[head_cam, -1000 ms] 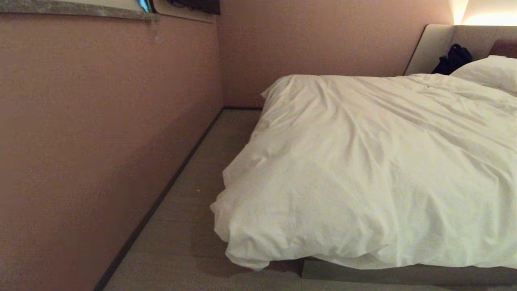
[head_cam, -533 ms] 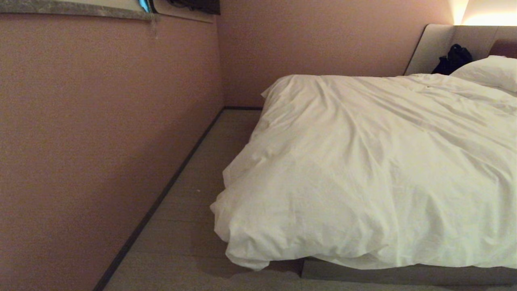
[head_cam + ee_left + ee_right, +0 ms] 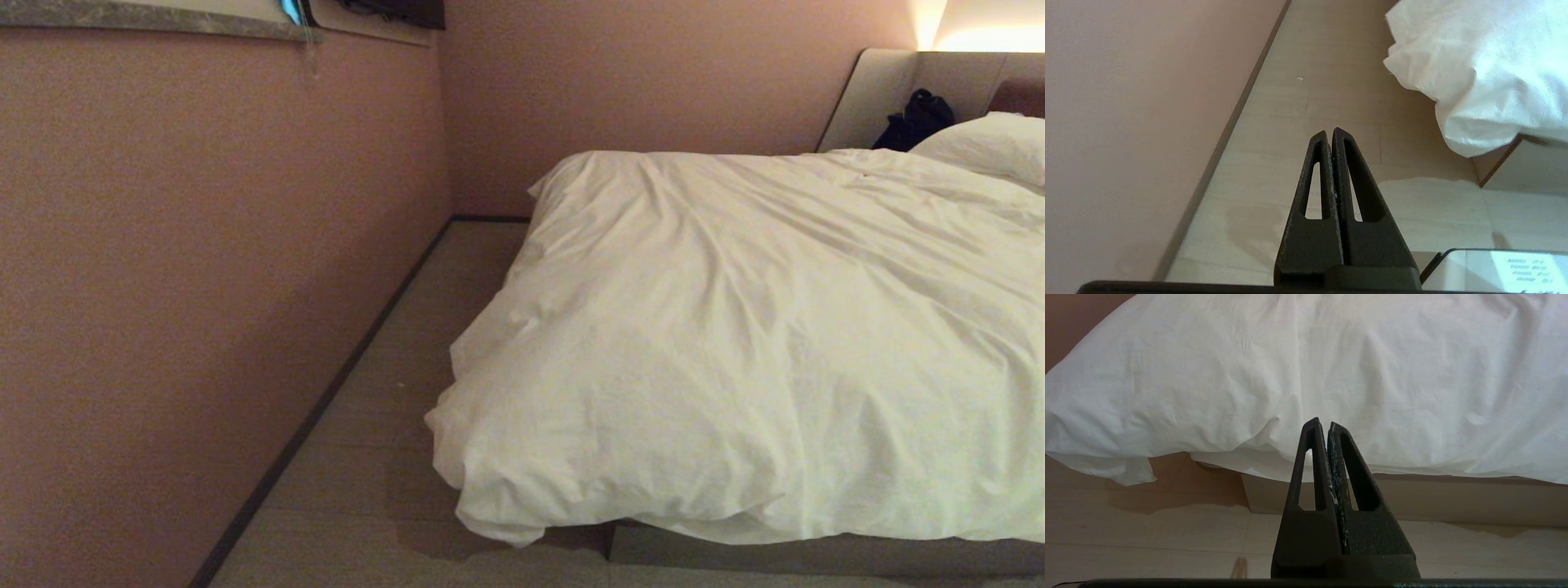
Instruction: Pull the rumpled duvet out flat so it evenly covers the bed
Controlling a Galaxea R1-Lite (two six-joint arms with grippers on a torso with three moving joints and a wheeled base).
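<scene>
Nothing really shifted since a second ago, same head view, same folds, maybe just a faint shadow patch on the floor point(image 3: 384, 457) by the near corner. Still looking at the duvet point(image 3: 759, 343) spread over the bed point(image 3: 816, 555), creased all over, near-left corner bunched into a puffy lump and drooping past the grey-beige base toward the floor. Covers the mattress up to the pillow point(image 3: 988, 143) at the far right, with something dark point(image 3: 916, 121) slumped against the headboard point(image 3: 878, 90). No containers anywhere, so nothing to report there. Left pincer point(image 3: 1329, 132) pressed together, pinching nothing, hanging over bare floor between the pink wall point(image 3: 204, 286) and the duvet's drooping corner, well apart from the fabric. Right pincer point(image 3: 1320, 424) also pressed together and empty, pointing at the duvet's hanging edge along the base, not touching as far as visible.
</scene>
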